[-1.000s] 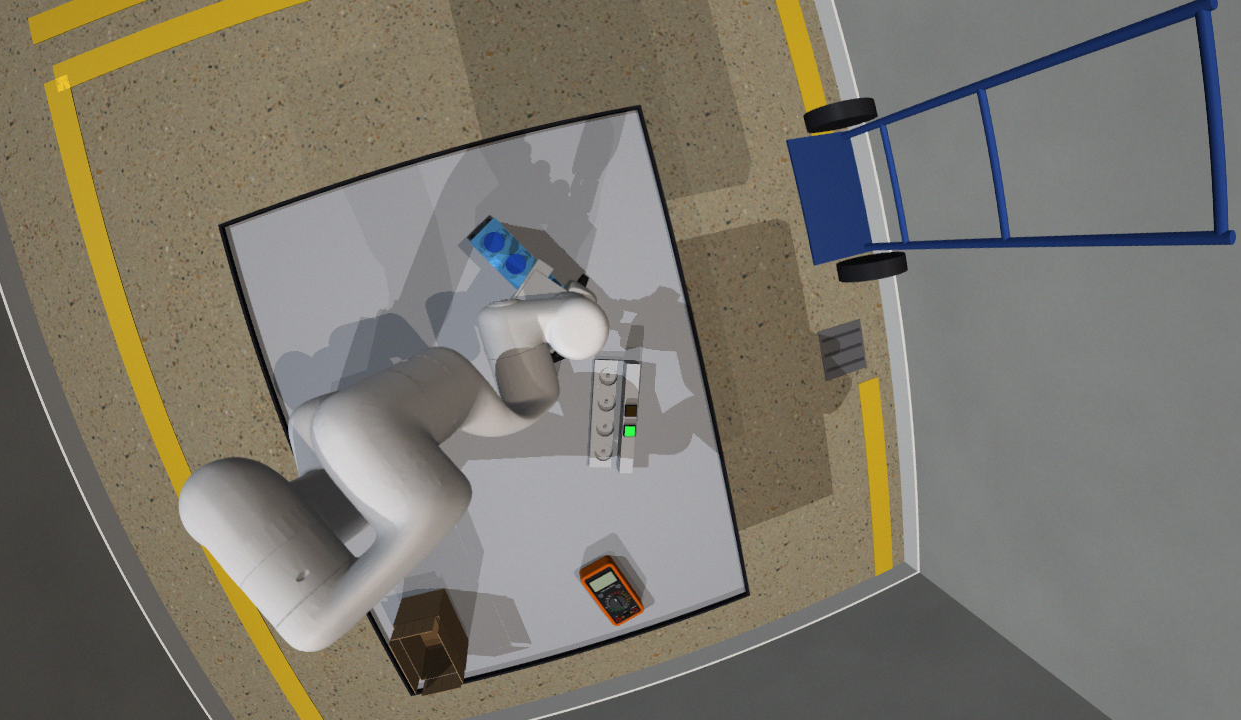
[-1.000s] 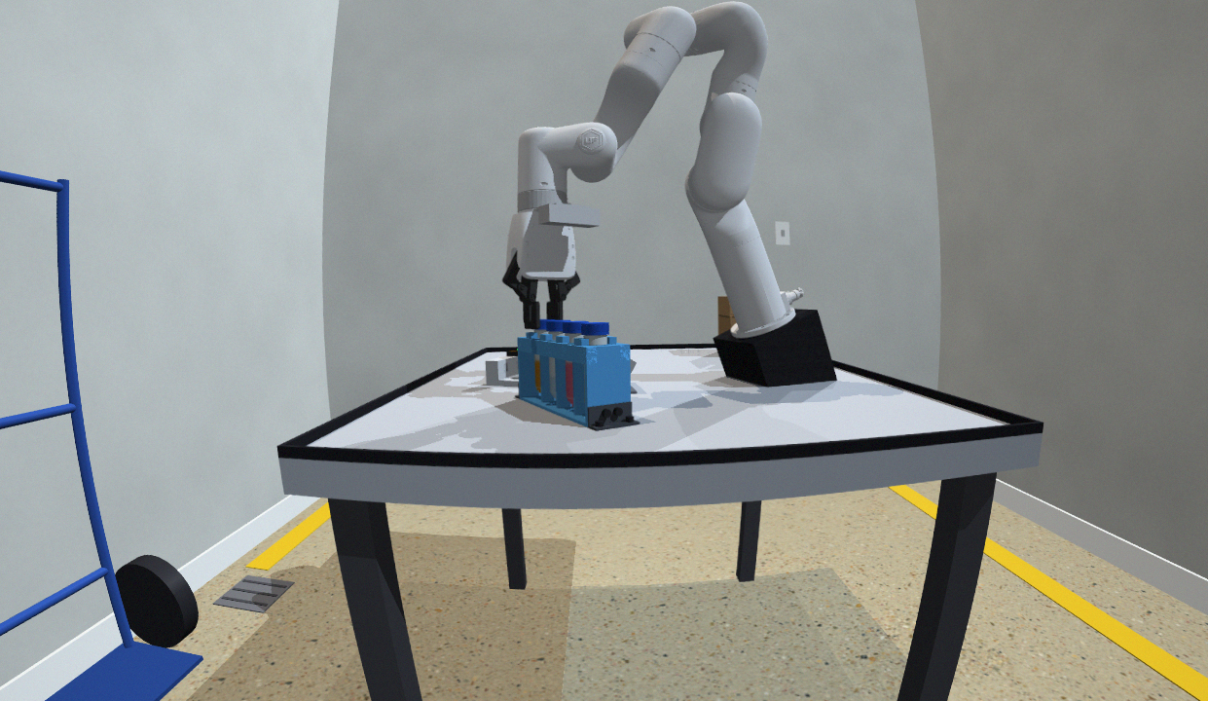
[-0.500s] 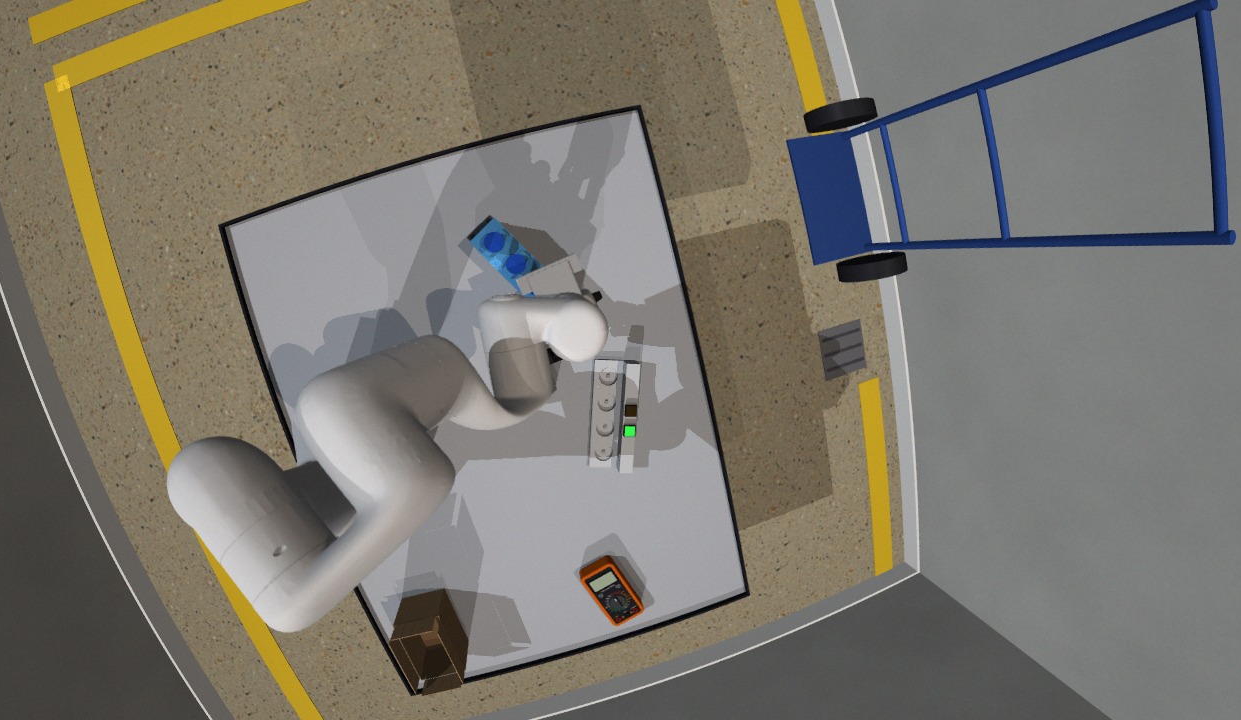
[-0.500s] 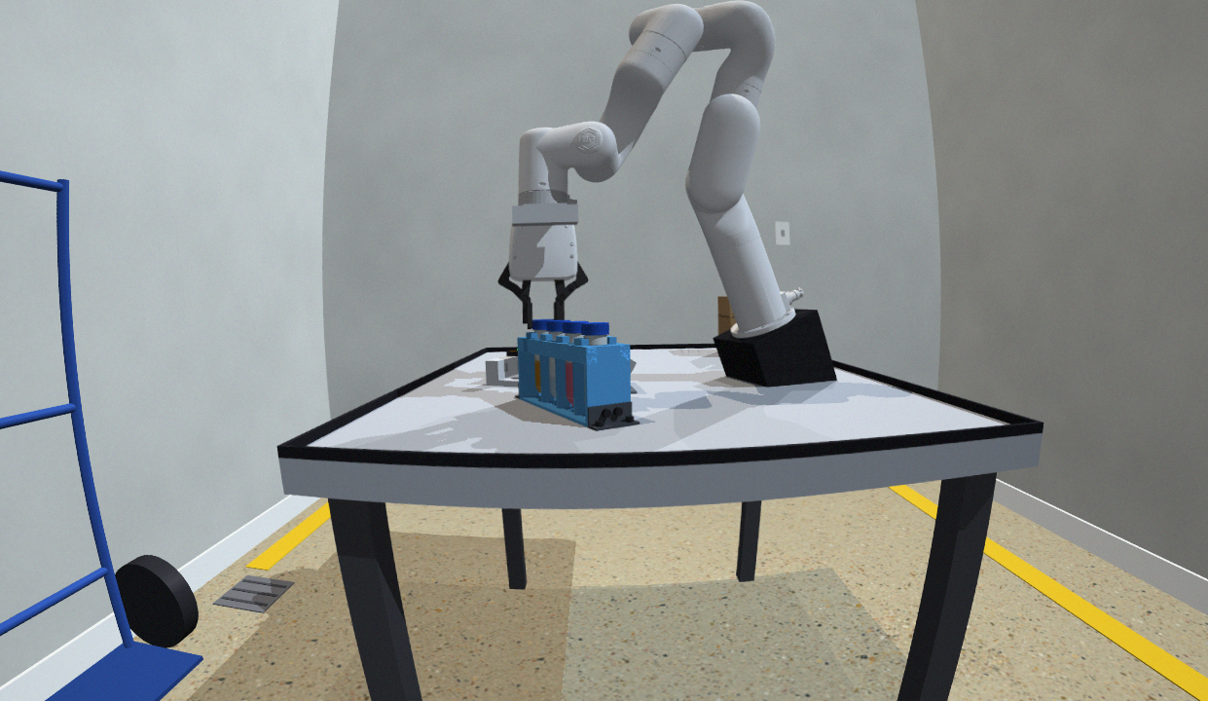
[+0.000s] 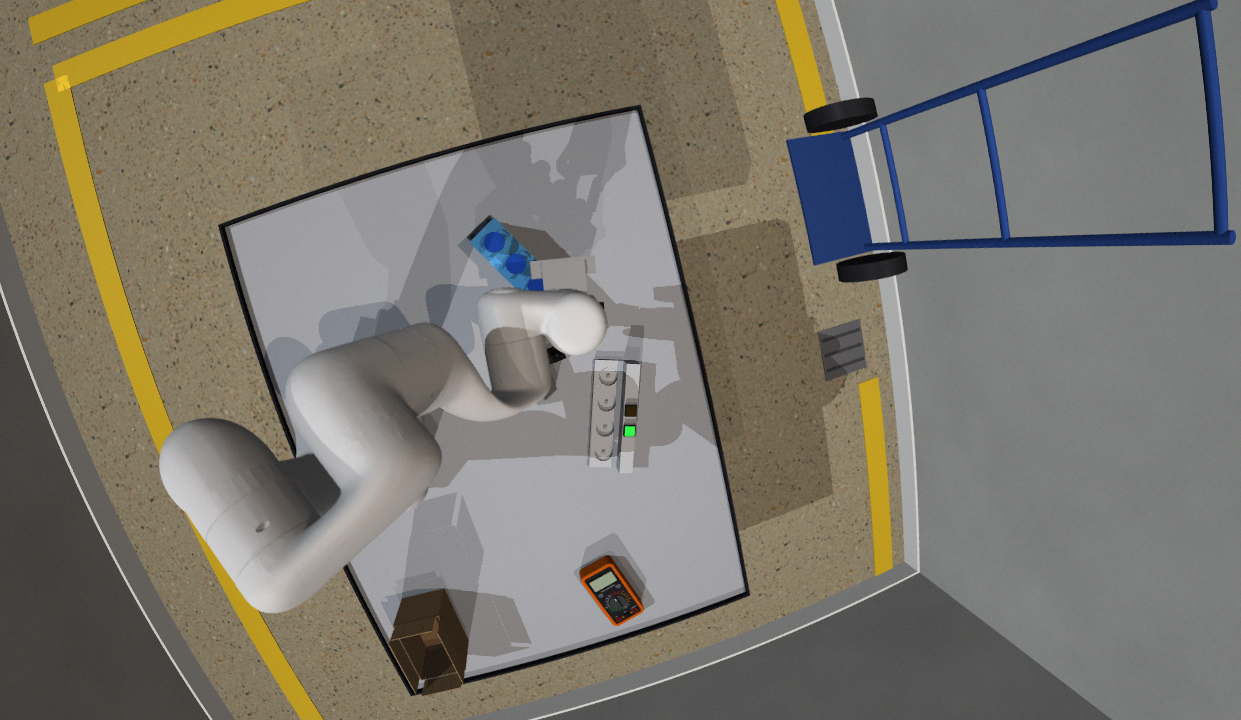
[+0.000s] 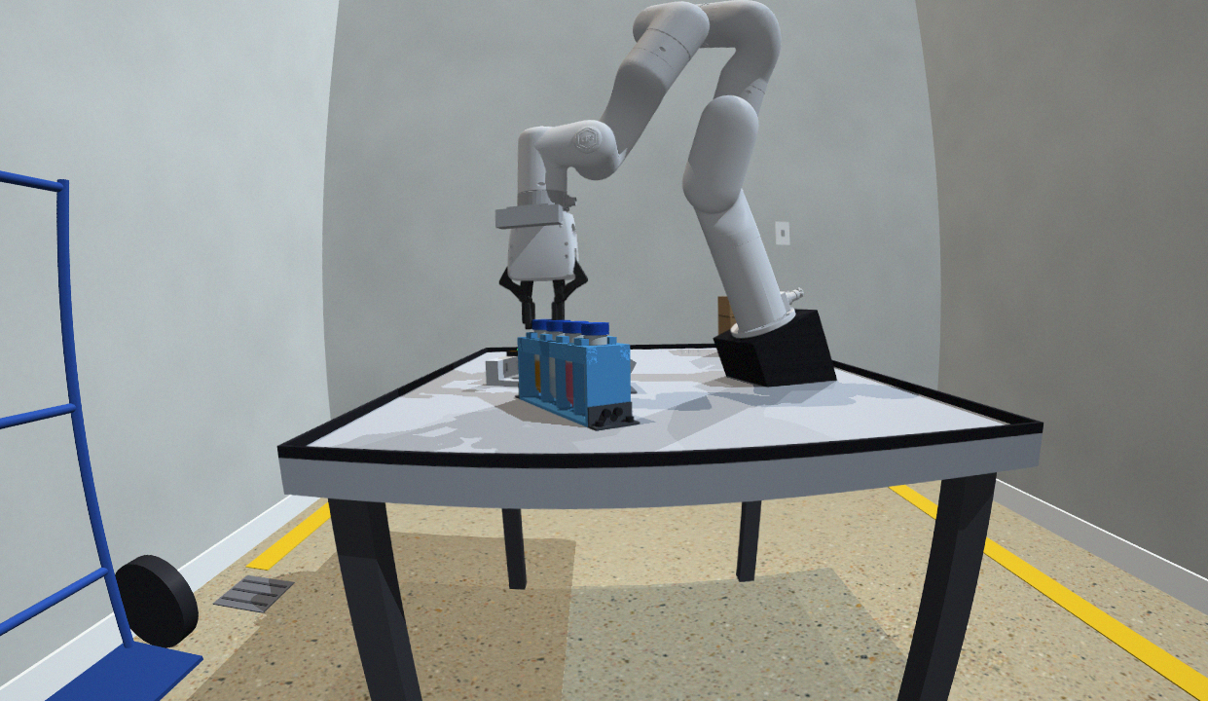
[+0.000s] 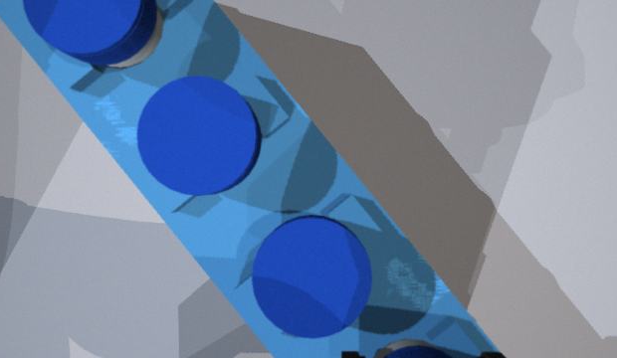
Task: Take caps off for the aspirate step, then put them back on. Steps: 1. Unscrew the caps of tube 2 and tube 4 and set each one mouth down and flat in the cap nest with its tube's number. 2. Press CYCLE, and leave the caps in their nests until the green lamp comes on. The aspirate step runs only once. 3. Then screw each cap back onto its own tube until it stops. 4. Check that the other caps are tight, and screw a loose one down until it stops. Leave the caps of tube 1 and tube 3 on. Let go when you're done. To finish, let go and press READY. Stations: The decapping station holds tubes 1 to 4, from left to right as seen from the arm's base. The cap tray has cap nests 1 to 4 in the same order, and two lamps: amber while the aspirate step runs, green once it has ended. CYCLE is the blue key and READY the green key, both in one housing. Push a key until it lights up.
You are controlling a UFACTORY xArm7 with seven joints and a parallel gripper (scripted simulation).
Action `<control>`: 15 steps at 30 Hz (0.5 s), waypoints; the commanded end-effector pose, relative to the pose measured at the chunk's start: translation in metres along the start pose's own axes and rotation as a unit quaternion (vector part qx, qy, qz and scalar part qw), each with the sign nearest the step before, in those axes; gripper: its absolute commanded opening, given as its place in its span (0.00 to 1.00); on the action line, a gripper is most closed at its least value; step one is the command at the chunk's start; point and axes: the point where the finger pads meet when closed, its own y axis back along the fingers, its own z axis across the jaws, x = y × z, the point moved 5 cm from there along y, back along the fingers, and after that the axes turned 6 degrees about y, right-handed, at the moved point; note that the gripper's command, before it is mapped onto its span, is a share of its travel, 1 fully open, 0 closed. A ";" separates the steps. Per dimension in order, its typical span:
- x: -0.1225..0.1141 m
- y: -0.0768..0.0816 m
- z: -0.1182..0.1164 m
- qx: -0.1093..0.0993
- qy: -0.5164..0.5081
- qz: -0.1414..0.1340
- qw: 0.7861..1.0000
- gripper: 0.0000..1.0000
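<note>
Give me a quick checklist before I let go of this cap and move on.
1. Green lamp lit: ok.
2. No caps left in the tray: ok.
3. Tool shut on the end cap: ok.
4. All four tubes in the rack capped: ok.
5. End cap screwed down to its stop: cannot tell.
6. Other caps tight: cannot tell.
</note>
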 end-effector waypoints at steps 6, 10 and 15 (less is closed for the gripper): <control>0.000 0.001 0.001 -0.001 -0.004 -0.002 1.000 0.46; 0.000 0.004 0.001 -0.001 -0.004 -0.002 1.000 0.46; 0.000 0.013 0.001 -0.001 -0.004 -0.002 1.000 0.46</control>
